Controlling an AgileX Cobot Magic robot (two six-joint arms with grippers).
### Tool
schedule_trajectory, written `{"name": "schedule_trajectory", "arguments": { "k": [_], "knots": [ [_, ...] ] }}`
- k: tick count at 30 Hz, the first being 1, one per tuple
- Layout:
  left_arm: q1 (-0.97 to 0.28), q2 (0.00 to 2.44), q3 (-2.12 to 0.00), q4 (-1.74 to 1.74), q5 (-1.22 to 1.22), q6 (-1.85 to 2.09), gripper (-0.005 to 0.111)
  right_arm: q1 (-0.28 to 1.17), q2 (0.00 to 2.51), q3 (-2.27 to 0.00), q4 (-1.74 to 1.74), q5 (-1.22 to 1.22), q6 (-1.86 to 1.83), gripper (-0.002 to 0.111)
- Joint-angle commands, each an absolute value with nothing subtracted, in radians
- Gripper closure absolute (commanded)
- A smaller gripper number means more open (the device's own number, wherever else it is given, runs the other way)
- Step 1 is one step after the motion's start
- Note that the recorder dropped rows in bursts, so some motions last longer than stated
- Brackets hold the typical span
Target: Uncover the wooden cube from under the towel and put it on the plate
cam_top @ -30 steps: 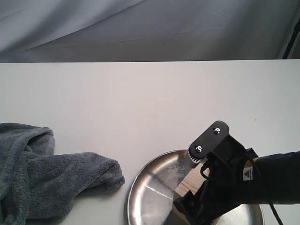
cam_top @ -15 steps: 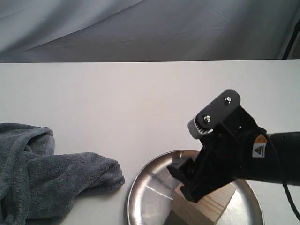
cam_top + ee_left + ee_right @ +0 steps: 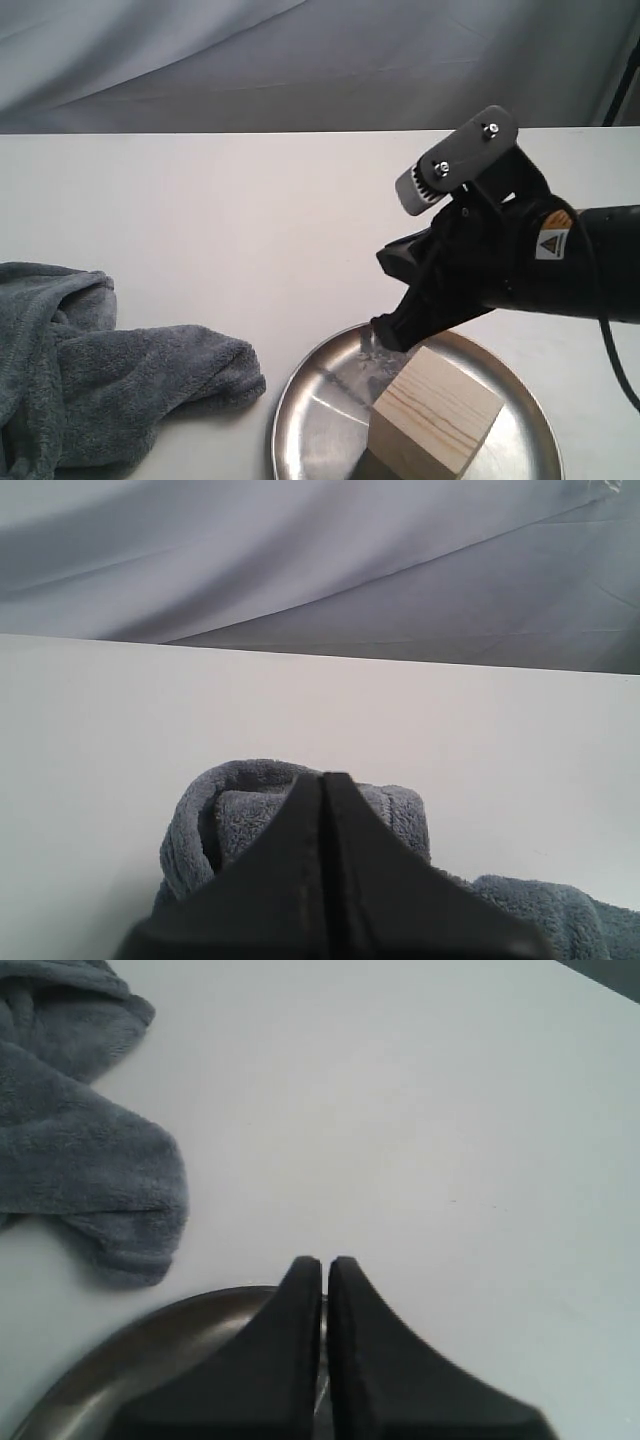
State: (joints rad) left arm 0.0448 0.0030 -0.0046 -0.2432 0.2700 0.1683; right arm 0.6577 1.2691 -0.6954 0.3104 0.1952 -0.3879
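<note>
The right gripper is almost closed and empty, raised well above the plate and the wooden cube. The left gripper looks closed.

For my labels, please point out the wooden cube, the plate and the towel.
wooden cube (image 3: 438, 402), exterior view, on its top face.
plate (image 3: 310, 408), exterior view, on bare metal left of the cube.
towel (image 3: 125, 388), exterior view, on the middle of the heap.
</note>
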Motion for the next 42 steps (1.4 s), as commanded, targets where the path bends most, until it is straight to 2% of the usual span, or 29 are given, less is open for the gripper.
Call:
{"name": "schedule_trajectory", "arguments": {
  "k": [1,18,28,34,42],
  "knots": [
    [0.037,0.0,0.0,-0.248,0.262,0.158,0.107,0.568,1.263,-0.701,0.296,0.193,-0.384,0.108],
    [0.037,0.0,0.0,-0.248,0.262,0.158,0.107,0.128,1.263,-0.701,0.3,0.136,-0.308,0.108],
    [0.037,0.0,0.0,-0.248,0.262,0.158,0.107,-0.068,1.263,-0.701,0.3,0.132,-0.309,0.108],
    [0.037,0.0,0.0,-0.248,0.262,0.158,0.107,-0.15,1.263,-0.701,0.27,0.135,-0.313,0.108],
    [0.037,0.0,0.0,-0.248,0.262,0.158,0.107,-0.152,1.222,-0.701,0.27,0.198,-0.313,0.108]
  ]
}}
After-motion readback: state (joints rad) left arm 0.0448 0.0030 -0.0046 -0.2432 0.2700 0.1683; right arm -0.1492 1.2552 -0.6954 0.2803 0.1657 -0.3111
